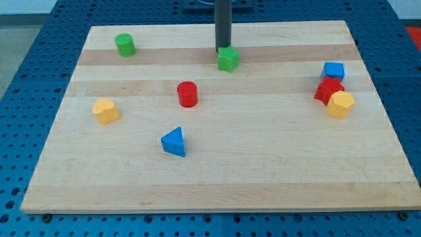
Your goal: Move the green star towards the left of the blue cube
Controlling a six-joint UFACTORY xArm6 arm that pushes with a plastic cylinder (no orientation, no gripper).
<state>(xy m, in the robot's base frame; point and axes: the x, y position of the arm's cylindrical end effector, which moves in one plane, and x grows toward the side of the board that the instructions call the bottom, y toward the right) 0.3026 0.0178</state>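
Note:
The green star [228,59] lies near the view's top, a little right of centre, on the wooden board [217,178]. My tip [223,50] stands just above and slightly left of it, touching or almost touching its upper edge. The blue cube [333,70] sits far to the view's right, at the top of a tight cluster with a red block [327,89] and a yellow block [341,105]. The star is well to the left of the cube, a wide stretch of board between them.
A green cylinder [125,45] stands at the top left. A red cylinder [187,94] is left of centre. A yellow block [105,111] lies at the left. A blue triangular block [174,142] lies below centre. Blue pegboard surrounds the board.

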